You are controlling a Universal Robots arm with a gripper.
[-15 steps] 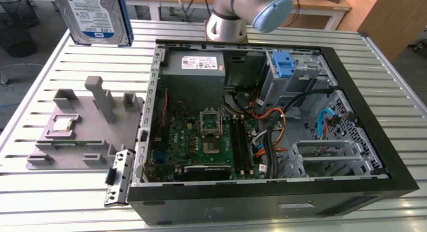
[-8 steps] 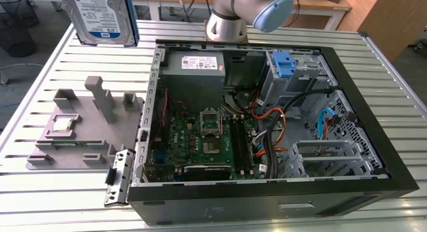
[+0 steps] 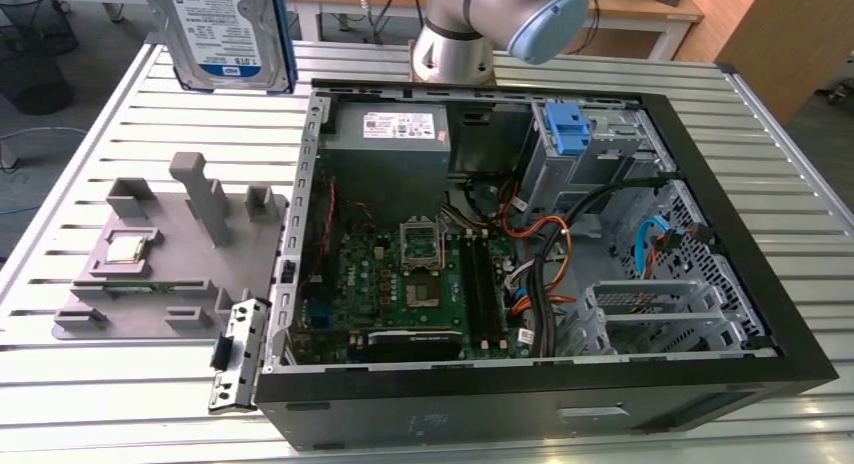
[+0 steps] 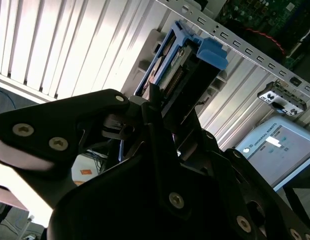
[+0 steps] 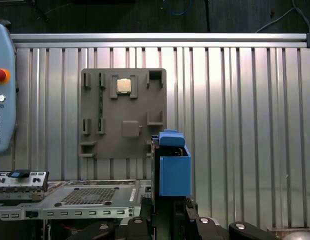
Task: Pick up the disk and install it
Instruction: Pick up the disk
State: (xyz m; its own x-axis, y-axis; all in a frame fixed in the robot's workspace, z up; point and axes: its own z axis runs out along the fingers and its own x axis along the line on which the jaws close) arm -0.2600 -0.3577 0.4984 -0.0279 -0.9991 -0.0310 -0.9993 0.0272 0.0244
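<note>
One open computer case (image 3: 534, 414) lies nearest on the slatted tabletop (image 3: 107, 404). Just beside the case, on the exterior view's left, sits one grey holder plate (image 3: 247, 269) carrying one small square chip (image 3: 127, 247). Beyond the case's far corner on that same side, there's the one disk (image 3: 214, 34), up in the air, label facing out, its top cut off. In the second wrist view the claw (image 4: 167, 105) is clamped on the disk, fingertips largely hidden behind its own black body. One arm base (image 3: 454, 54) stands behind the case.
</note>
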